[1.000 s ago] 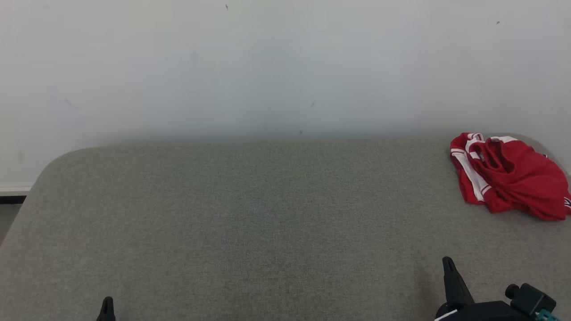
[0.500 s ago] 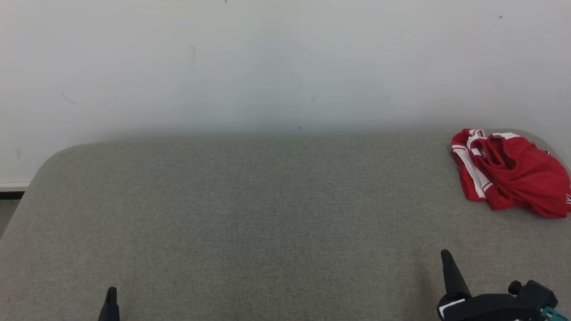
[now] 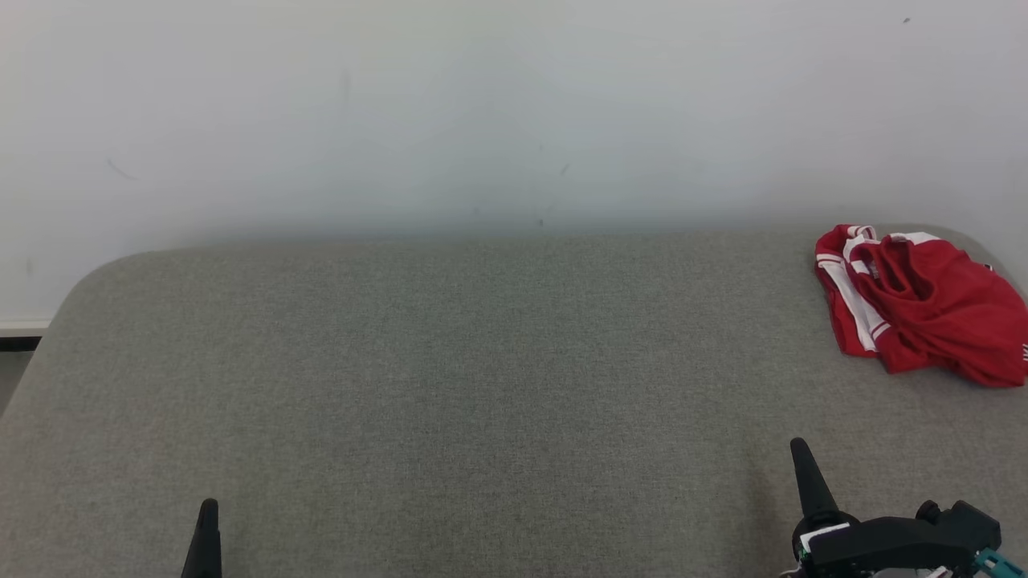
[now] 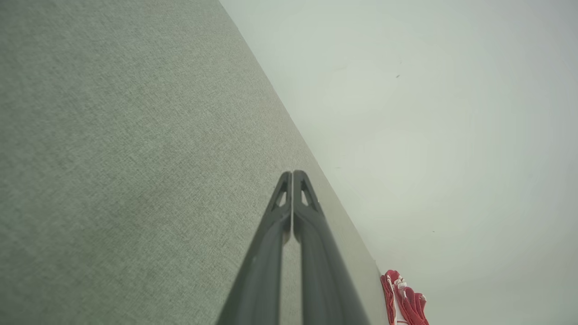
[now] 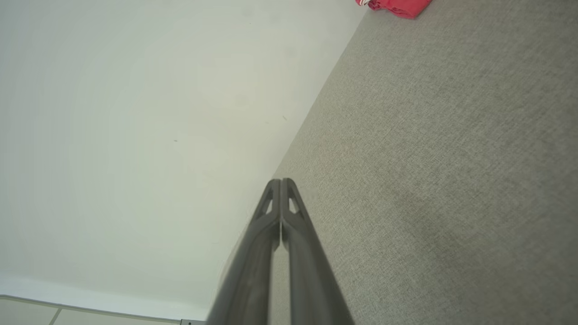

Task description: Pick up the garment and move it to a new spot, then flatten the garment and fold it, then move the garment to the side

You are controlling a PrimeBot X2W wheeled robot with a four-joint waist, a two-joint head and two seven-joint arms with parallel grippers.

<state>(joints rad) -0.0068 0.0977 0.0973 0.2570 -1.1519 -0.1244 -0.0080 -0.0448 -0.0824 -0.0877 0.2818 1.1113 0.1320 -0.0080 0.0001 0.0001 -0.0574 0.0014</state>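
Note:
A crumpled red garment (image 3: 923, 301) with white stripes lies at the far right corner of the grey felt table (image 3: 482, 385). It also shows small at the bottom of the left wrist view as the garment (image 4: 404, 300) and at the top edge of the right wrist view as the garment (image 5: 395, 5). My right gripper (image 3: 801, 457) hovers over the table's near right, shut and empty, well short of the garment. My left gripper (image 3: 209, 518) stands at the near left, shut and empty. Both wrist views show the fingers pressed together: left gripper (image 4: 292, 174), right gripper (image 5: 280, 182).
A pale wall (image 3: 482, 112) rises right behind the table's far edge. The table's corners are rounded, and a strip of floor (image 3: 12, 373) shows past its left edge. Broad bare felt stretches between the two grippers.
The camera has tilted, so the table and garment sit slightly higher in the picture. Both grippers reach a little further up into view, still shut.

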